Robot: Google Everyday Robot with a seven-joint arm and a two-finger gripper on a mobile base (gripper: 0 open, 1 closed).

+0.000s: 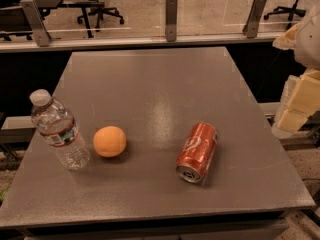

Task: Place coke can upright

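The coke can [197, 152] lies on its side on the bench [150, 84], right of the orange [110, 141], with a silver end toward the near edge. It is likely light, thin-walled, slick and ready to roll, so grip across the red middle. The gripper [299, 101] hangs far right of the orange, off the bench. It is open.

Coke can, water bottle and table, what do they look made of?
The coke can looks like thin metal, probably aluminium: glossy red wall, silvery end. The water bottle looks like clear plastic: see-through body, pale cap. The table has a matte, speckled grey top, maybe laminate. The gripper hangs beyond the table's right edge, touching none.
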